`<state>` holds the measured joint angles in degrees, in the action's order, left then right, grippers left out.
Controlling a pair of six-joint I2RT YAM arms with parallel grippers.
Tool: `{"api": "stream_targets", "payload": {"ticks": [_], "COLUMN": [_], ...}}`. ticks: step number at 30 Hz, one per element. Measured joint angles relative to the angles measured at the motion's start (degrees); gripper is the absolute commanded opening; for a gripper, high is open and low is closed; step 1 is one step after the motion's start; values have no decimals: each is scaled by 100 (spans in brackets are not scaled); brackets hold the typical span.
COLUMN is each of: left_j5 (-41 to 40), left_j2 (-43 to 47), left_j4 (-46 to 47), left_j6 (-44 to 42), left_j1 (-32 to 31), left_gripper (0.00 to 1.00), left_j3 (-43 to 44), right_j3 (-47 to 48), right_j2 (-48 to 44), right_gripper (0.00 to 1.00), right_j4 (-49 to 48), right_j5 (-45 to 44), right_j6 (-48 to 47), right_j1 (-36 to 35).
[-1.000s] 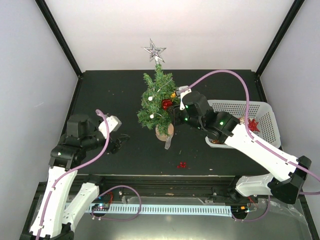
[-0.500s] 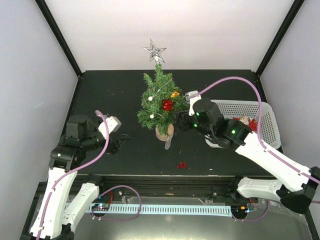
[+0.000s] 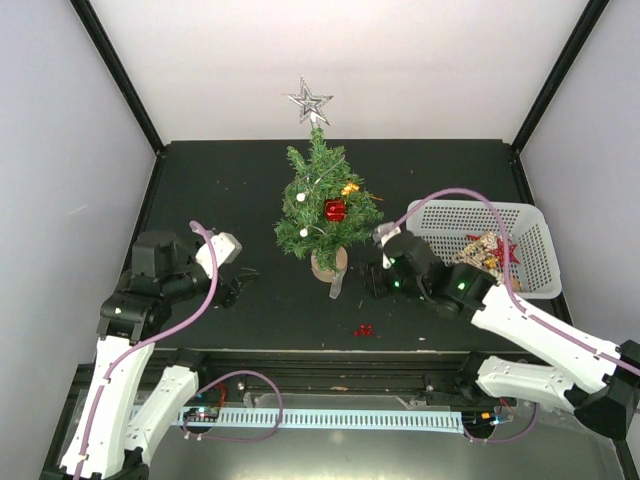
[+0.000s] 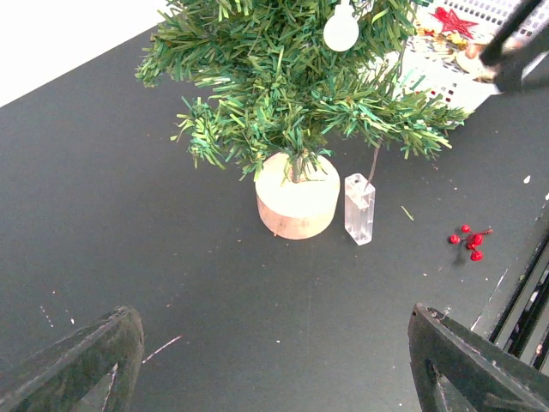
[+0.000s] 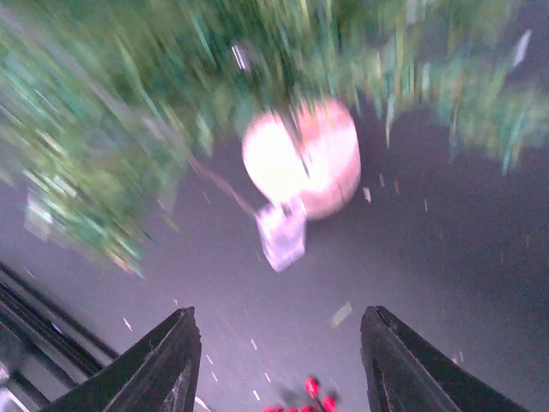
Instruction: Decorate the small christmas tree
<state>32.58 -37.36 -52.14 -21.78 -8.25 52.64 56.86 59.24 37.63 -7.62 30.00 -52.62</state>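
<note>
The small christmas tree (image 3: 322,205) stands upright at the table's middle on its round wooden base (image 3: 327,264), with a silver star on top, white balls, a red ornament (image 3: 335,210) and a gold one. A clear plastic box (image 3: 336,284) lies by the base. The tree also shows in the left wrist view (image 4: 292,94) and, blurred, in the right wrist view (image 5: 214,103). My right gripper (image 3: 372,280) is open and empty, well above the table just right of the base. A red berry sprig (image 3: 364,329) lies in front of it. My left gripper (image 3: 232,290) is open and empty, left of the tree.
A white basket (image 3: 530,255) with several ornaments stands at the right, behind my right arm. The table's front rail runs along the near edge. Small debris flecks lie on the black tabletop.
My right gripper has drawn back from the tree's branches, down and toward the near right, leaving the red ornament hanging on the tree. The left arm has not moved.
</note>
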Motion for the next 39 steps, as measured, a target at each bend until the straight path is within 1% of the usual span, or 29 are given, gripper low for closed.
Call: {"api": "stream_targets", "payload": {"ticks": [5, 11, 18, 24, 31, 39], "left_j5": [-24, -26, -26, -24, -24, -22], "left_j2": [35, 11, -39, -39, -22, -13], "left_j4": [9, 11, 11, 11, 11, 13], "left_j6": [2, 4, 4, 2, 4, 4], "left_j1": [0, 2, 24, 44, 70, 70], "left_gripper": [85, 85, 85, 85, 85, 85], "left_j3": [-13, -15, -15, -15, -17, -17], "right_j3": [-1080, -1615, -1849, -1867, -1882, -2015], "right_j2": [-61, -55, -153, 339, 940, 1198], "right_gripper": [57, 59, 49, 42, 39, 36], "right_j4": [190, 245, 125, -72, -299, -568], "right_j5": [304, 553, 898, 955, 922, 918], "right_j6": [170, 232, 260, 332, 354, 356], "right_j1": [-129, -597, -892, -1132, -1137, -1137]}}
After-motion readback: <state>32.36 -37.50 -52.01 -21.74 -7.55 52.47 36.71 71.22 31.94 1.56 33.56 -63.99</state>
